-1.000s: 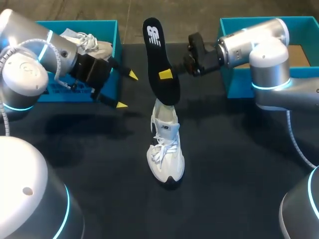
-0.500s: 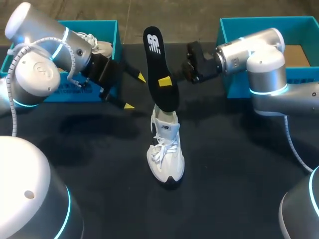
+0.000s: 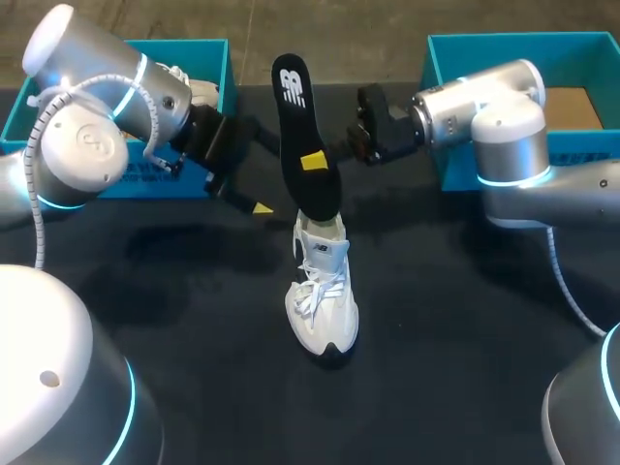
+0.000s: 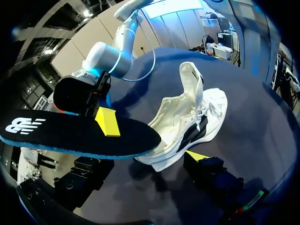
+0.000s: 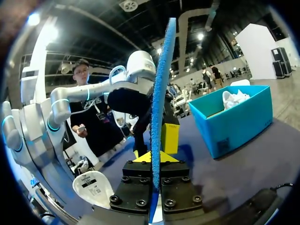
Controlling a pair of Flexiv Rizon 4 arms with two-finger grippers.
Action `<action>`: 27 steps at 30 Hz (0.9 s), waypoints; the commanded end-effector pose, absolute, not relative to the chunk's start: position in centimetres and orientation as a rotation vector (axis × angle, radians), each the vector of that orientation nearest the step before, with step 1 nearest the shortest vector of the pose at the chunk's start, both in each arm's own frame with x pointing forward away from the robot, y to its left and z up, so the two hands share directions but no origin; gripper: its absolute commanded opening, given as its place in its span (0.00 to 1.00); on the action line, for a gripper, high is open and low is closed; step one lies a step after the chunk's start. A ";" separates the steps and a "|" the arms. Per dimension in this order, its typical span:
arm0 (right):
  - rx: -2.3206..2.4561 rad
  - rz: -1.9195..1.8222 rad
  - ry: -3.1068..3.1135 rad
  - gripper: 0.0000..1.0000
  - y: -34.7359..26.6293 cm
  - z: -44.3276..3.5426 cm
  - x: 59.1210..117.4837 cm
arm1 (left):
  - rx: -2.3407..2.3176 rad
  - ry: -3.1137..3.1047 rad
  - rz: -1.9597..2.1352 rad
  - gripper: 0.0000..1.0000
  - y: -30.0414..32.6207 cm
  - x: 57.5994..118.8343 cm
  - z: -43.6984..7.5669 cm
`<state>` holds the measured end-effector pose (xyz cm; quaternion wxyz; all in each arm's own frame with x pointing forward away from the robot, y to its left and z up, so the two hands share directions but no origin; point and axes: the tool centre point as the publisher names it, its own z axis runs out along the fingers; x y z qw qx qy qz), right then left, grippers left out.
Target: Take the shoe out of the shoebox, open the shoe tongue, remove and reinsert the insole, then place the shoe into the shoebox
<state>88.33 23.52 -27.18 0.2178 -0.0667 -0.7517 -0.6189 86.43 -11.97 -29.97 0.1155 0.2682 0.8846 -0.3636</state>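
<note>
As the right jaws clamp the black insole [image 3: 295, 126] upright at frame centre, lower end at the white sneaker's [image 3: 323, 291] opening on the tabletop [image 3: 465, 329], reinsertion seems in hand; next the left jaws, spread empty at upper left, should steady the sneaker.

insole [image 3: 308, 145]: black top, white logo, blue edge | shoe [image 3: 323, 295]: white, white laces, black side stripe and sole | shoebox [image 3: 208, 50], second shoebox [image 3: 438, 68]: teal | tabletop [image 3: 465, 320]: black | right end effector [image 3: 314, 161]: yellow fingertips | right arm [image 3: 504, 107]: silver, glowing cyan ring
</note>
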 end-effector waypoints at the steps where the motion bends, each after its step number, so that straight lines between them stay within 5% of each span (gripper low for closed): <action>1: -0.228 -1.728 -2.073 0.00 23.5 -27.3 87.9 | 0.781 2.594 -1.063 1.00 -12.0 86.2 -30.1; 27: -0.426 -1.755 -2.044 0.00 23.3 -29.5 86.0 | 0.788 2.605 -1.083 1.00 -12.2 86.2 -31.1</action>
